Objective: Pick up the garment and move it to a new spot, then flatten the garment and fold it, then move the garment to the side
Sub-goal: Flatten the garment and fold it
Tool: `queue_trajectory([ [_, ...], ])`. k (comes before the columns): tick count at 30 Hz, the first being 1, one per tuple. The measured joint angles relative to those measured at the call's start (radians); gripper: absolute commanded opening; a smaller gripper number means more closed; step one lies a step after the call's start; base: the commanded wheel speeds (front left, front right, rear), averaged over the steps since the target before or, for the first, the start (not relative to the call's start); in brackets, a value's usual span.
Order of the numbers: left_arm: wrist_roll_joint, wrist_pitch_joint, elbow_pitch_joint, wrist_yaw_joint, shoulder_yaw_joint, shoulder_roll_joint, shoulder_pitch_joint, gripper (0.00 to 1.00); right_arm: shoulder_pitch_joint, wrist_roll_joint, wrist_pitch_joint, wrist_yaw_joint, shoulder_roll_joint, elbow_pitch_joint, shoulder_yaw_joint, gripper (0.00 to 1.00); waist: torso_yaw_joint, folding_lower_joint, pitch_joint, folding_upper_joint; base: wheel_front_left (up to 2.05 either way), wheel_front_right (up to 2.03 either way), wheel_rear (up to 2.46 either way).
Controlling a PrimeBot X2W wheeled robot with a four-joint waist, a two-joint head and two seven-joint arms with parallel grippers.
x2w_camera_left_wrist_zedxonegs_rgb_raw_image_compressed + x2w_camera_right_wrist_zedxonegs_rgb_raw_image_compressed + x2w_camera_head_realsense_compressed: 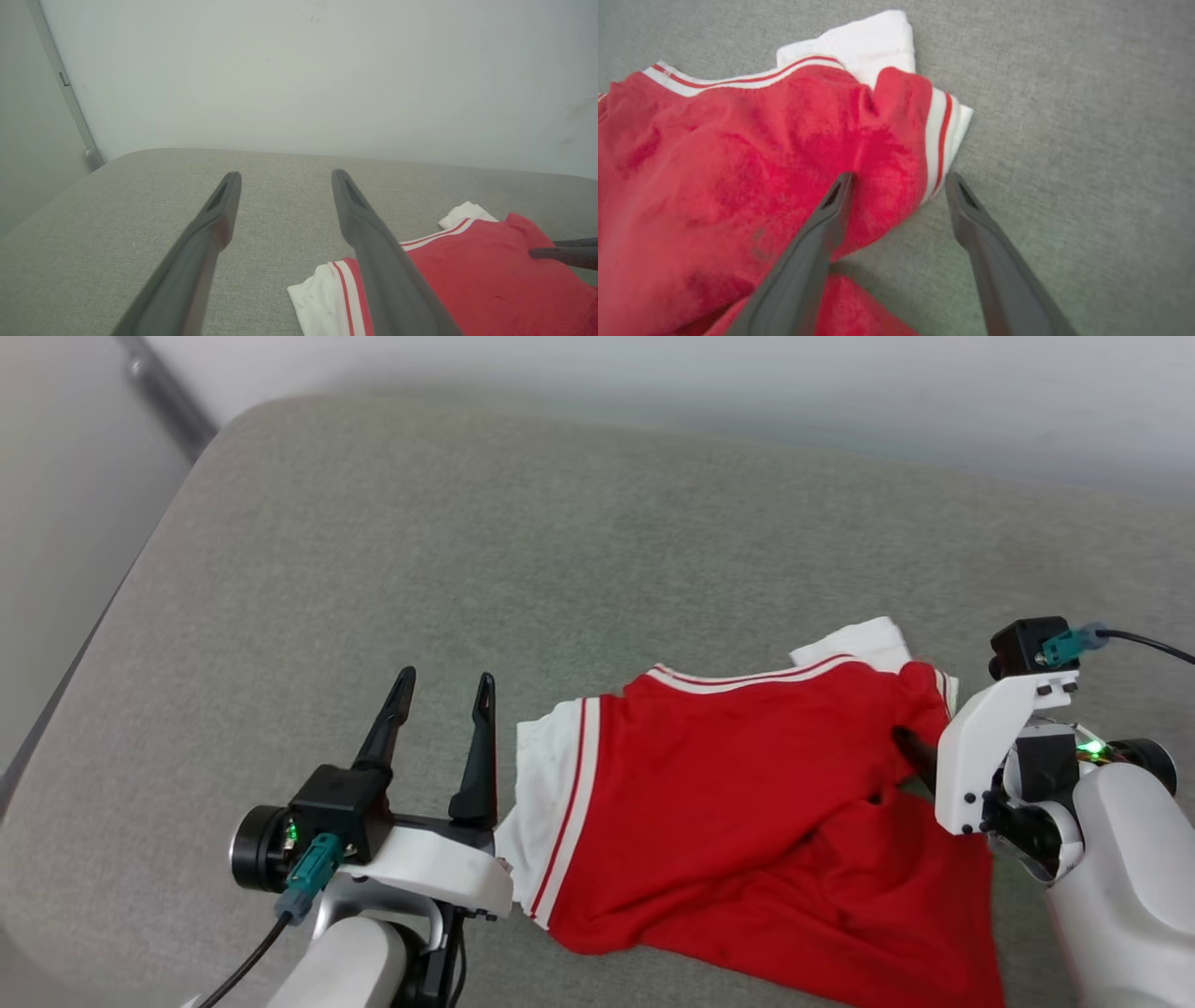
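The red shirt (747,803) lay crumpled on the grey padded surface (467,523), over toward the robot's right, with a white sleeve and striped trim showing at its left and far edges. The left gripper (446,677) hung just beside the left white sleeve, fingers spread and holding nothing. The right gripper (900,179) was spread too, one finger against the red cloth, the other just past the striped edge, over bare grey. A pale wall (299,70) stood behind.
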Motion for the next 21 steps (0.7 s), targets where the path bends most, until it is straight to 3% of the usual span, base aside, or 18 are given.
queue_trajectory([
  [6, -0.005, -0.015, 0.036, -0.009, -0.003, -0.018, -0.011, 1.00, -0.062, 0.054, -0.004, 0.000, -0.020, 0.126, 0.056, 1.00, 0.041, 0.0000, 0.033, 0.0000, 0.00, 0.00, 0.00],
  [7, -0.007, -0.016, 0.040, -0.009, -0.002, -0.018, -0.011, 1.00, -0.067, 0.064, -0.005, 0.000, -0.023, 0.138, 0.062, 0.91, 0.042, 0.0000, 0.035, 0.0000, 0.00, 0.00, 0.00],
  [8, -0.007, -0.017, 0.043, -0.009, 0.000, -0.018, -0.011, 1.00, -0.072, 0.075, -0.011, 0.000, -0.025, 0.144, 0.072, 0.31, 0.041, 0.0000, 0.034, 0.0000, 0.00, 0.00, 0.00],
  [9, -0.007, -0.019, 0.044, -0.009, 0.003, -0.018, -0.011, 1.00, -0.077, 0.083, -0.024, 0.000, -0.028, 0.145, 0.082, 0.00, 0.038, 0.0000, 0.032, 0.0000, 0.00, 0.00, 0.00],
  [16, -0.011, -0.024, 0.053, 0.000, 0.019, -0.004, 0.012, 1.00, -0.097, 0.109, -0.141, 0.000, -0.089, 0.018, 0.122, 0.00, -0.009, 0.0000, 0.004, 0.0000, 0.00, 0.00, 0.00],
  [21, -0.018, -0.017, 0.045, 0.010, 0.026, 0.013, 0.034, 1.00, -0.053, 0.089, -0.142, 0.000, -0.137, -0.158, 0.057, 0.00, -0.061, 0.0000, -0.024, 0.0000, 0.00, 0.00, 0.00],
])
